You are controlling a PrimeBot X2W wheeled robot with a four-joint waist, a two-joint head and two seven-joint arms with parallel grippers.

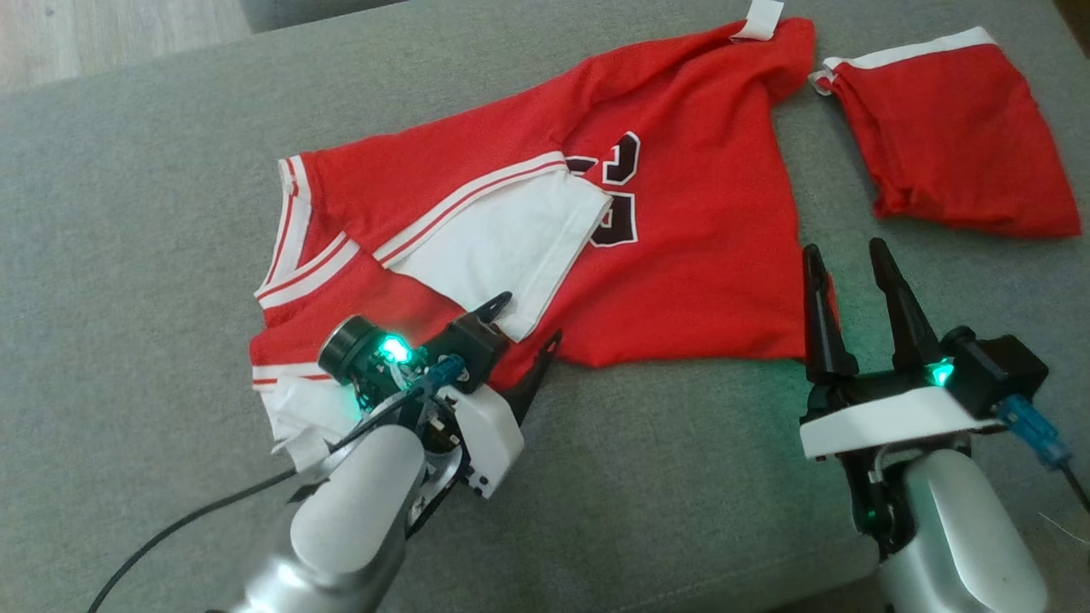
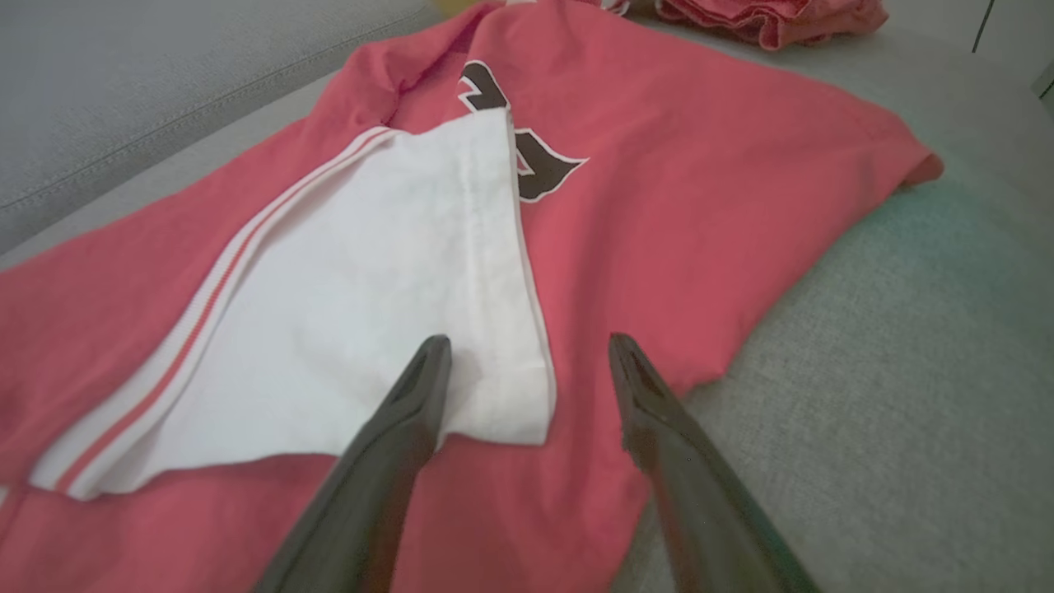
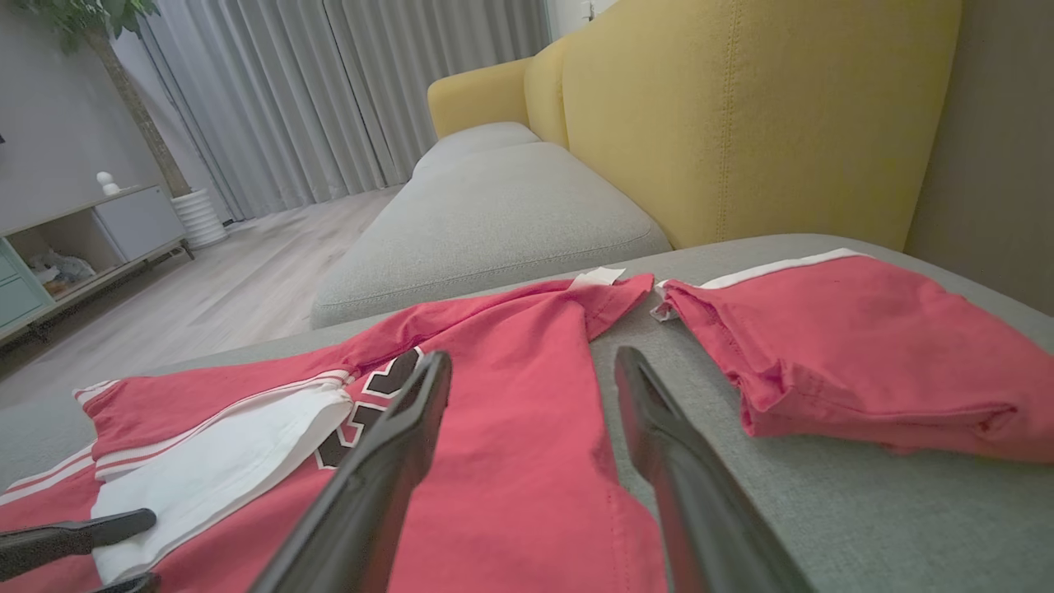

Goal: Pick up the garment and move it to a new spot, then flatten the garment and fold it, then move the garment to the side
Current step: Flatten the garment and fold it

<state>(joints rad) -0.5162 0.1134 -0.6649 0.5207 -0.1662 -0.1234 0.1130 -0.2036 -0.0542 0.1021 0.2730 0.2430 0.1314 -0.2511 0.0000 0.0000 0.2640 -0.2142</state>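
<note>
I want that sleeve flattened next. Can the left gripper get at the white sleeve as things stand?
Probably yes: the left gripper is open right at the white sleeve, jaws straddling its hem, and nothing lies over it.

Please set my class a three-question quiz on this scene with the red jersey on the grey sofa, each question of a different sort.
1. True or false: the left gripper is shut on the red jersey.
2. Where does the second red garment lie? A) on top of the jersey B) on the grey cushion, beside the jersey, to the robot's right C) on the wooden floor
3. Fill in: the sleeve folded over the jersey's front is ____.

Key: 1 false, its fingers stand apart over the cloth. 2 B. 3 white.
</note>
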